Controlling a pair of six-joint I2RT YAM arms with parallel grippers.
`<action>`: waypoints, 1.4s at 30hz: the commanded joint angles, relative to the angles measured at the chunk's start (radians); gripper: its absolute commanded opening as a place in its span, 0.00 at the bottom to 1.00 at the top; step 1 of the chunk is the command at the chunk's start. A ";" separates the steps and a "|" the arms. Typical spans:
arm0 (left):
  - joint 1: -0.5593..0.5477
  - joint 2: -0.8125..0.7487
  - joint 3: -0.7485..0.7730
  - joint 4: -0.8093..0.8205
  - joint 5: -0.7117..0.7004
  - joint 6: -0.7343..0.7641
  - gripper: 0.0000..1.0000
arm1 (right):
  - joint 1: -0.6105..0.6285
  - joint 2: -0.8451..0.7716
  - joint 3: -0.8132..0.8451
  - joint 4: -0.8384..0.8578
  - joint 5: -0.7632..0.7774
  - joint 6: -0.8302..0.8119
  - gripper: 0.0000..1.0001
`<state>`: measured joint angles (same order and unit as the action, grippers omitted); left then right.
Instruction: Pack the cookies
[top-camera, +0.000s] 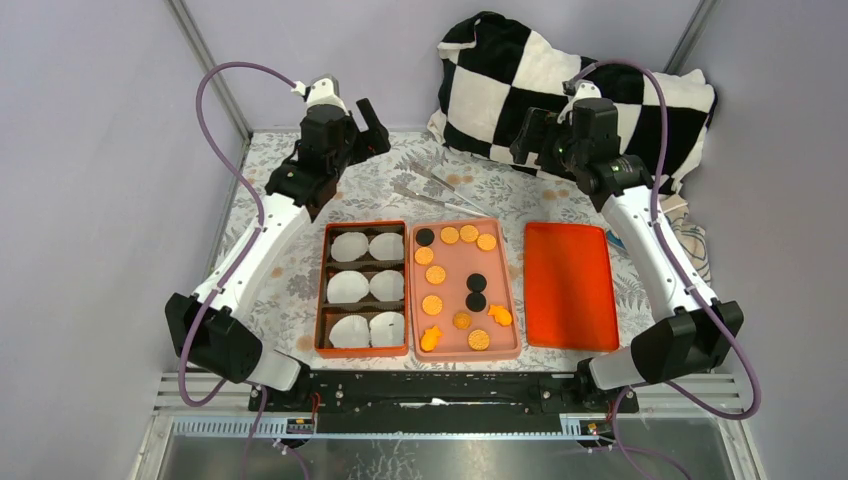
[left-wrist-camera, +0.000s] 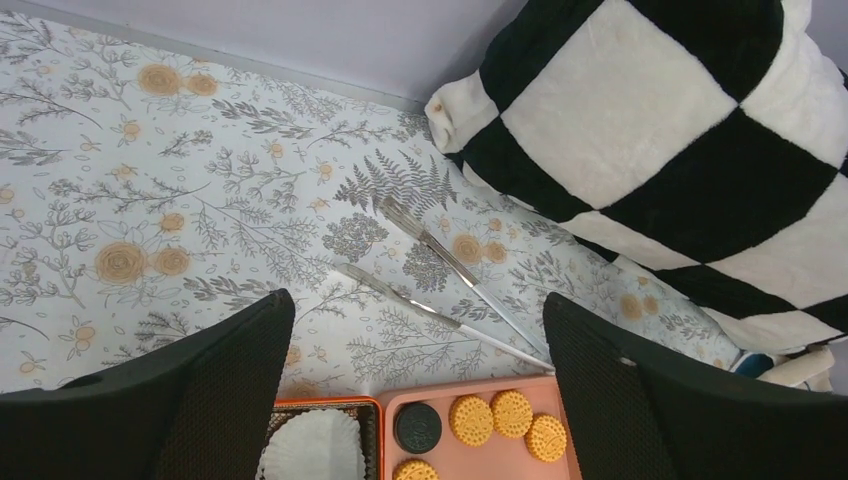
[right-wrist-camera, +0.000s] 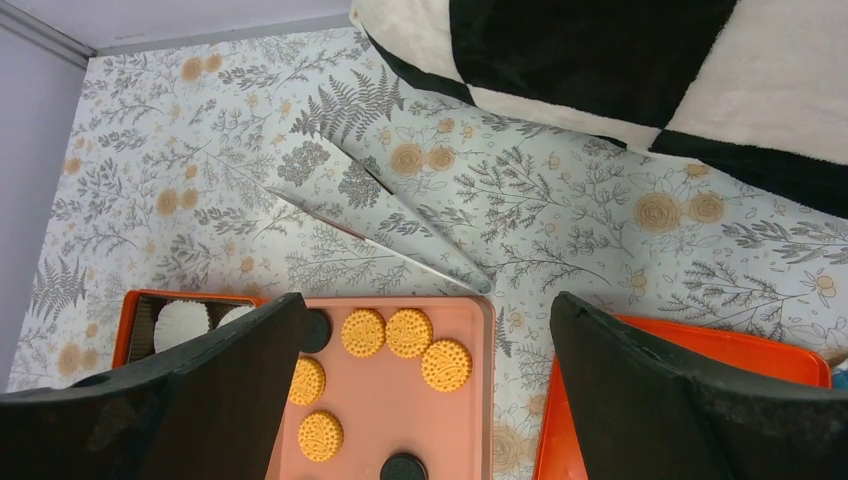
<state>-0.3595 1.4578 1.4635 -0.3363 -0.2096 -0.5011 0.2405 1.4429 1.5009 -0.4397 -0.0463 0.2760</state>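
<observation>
The cookies (top-camera: 435, 274) all lie on a pink tray (top-camera: 500, 275) at the near middle of the floral tabletop (top-camera: 295, 280). Most are golden rounds, three are black, and two irregular orange ones sit toward the tray's near end. Just left of the tray stands an orange box (top-camera: 321, 285) divided into three rows, each holding two white paper cups (top-camera: 349, 287). Just right of the tray lies a flat orange lid (top-camera: 568, 285).

Beyond the tray, a pair of metal tweezers (top-camera: 435, 195) rests on the tabletop. A black-and-white checkered pillow (top-camera: 560, 70) sits at the far right.

The left gripper (top-camera: 372, 125) hangs above the far left of the tabletop, its jaws spread wide and holding nothing. The right gripper (top-camera: 528, 135) hangs in front of the pillow, likewise spread and empty.
</observation>
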 joint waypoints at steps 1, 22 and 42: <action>-0.001 -0.019 -0.015 0.014 -0.054 0.032 0.99 | 0.013 0.010 0.000 -0.004 -0.016 -0.009 1.00; 0.080 0.161 0.032 -0.052 0.117 -0.071 0.96 | 0.172 0.530 0.325 -0.123 0.093 -0.097 1.00; 0.125 0.230 0.021 -0.033 0.182 -0.080 0.96 | 0.271 0.829 0.479 -0.174 0.017 -0.151 1.00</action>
<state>-0.2451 1.6745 1.4990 -0.3939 -0.0509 -0.5739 0.5076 2.2395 1.9274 -0.5858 -0.0074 0.1528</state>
